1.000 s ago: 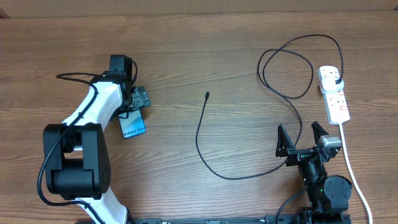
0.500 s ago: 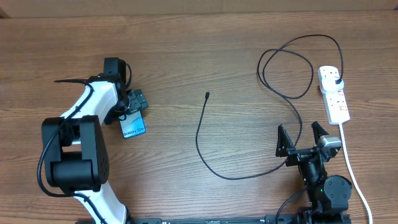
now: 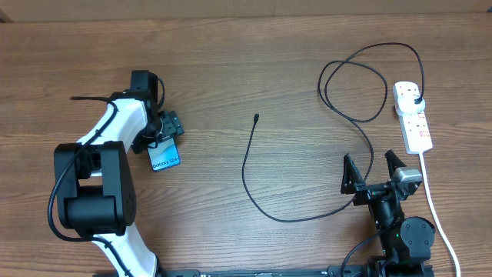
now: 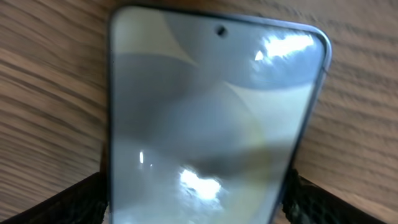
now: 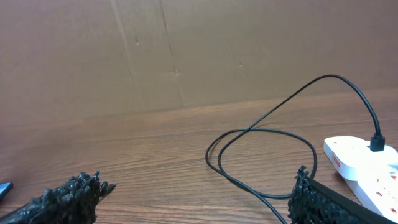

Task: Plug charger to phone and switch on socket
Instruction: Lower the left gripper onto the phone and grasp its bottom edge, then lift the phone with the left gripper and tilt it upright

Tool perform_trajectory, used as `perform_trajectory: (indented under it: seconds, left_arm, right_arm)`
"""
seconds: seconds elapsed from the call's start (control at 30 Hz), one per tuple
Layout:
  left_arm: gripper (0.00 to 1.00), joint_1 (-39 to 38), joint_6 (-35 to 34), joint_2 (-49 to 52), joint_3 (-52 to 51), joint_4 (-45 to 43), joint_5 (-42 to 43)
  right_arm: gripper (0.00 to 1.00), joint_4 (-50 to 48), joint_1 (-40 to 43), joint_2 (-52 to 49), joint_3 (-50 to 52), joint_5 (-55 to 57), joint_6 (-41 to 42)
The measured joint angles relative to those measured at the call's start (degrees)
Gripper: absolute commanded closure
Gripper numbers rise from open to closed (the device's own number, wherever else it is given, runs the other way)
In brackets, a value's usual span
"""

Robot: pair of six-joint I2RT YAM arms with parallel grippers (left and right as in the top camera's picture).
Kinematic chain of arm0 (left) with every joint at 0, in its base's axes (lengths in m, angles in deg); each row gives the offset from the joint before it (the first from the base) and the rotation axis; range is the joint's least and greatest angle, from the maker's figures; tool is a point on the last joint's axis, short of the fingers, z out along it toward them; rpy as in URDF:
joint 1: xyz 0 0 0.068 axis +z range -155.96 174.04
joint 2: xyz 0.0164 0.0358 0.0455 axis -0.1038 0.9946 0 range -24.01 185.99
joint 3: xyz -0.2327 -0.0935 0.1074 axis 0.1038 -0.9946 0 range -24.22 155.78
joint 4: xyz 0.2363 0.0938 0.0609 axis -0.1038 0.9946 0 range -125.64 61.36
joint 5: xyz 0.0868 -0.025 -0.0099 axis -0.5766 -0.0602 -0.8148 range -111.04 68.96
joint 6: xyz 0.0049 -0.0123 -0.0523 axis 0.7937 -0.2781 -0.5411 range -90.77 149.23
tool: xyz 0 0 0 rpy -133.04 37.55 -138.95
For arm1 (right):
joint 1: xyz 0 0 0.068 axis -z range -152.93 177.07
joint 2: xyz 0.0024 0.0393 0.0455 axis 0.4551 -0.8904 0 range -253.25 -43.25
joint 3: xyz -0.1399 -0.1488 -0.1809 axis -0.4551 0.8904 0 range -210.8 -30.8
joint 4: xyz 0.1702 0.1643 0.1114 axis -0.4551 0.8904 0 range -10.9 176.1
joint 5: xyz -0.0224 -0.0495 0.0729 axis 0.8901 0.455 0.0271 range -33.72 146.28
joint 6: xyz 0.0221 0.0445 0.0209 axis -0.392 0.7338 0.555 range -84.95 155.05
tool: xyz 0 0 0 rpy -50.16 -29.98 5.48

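Left gripper (image 3: 160, 135) straddles phone (image 4: 205, 118), grip unclear | right gripper (image 3: 367, 160) spread, empty | charger (image 3: 244, 165) between

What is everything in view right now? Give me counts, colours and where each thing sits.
Slim rectangular smartphone with lit blue screen: one, dark-edged, left side of table, screen up.
Long thin black charger cable: one, black, from a free tip mid-table to its plug in the strip.
Narrow white power strip: one, white with red-marked switches, far right.
Thicker white cord: one, white, from the strip to the near edge.
Brown wooden table: one, brown, under everything.
Brown cardboard wall: one, brown, behind the table.
Left gripper: one, black, jaws astride the phone's sides, grip unclear.
Right gripper: one, black, near right, jaws open, holding nothing.
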Motion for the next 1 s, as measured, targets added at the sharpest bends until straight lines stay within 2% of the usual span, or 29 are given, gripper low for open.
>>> perform_trajectory:
  seconds: [0.27,0.57,0.73,1.0]
  left_arm:
    - [0.15,-3.5,0.0,0.0,0.2,1.5,0.6]
    - [0.1,-9.3,-0.4,0.0,0.2,1.7,0.7]
    - [0.1,-10.1,-4.7,0.0,0.2,1.3,0.6]
    - [0.02,-10.1,-10.2,0.0,0.3,0.1,0.7]
  right_arm:
    - [0.0,0.0,0.0,0.0,0.0,0.0,0.0]
    - [0.0,0.0,0.0,0.0,0.0,0.0,0.0]
    - [0.0,0.0,0.0,0.0,0.0,0.0,0.0]
    - [0.0,0.0,0.0,0.0,0.0,0.0,0.0]
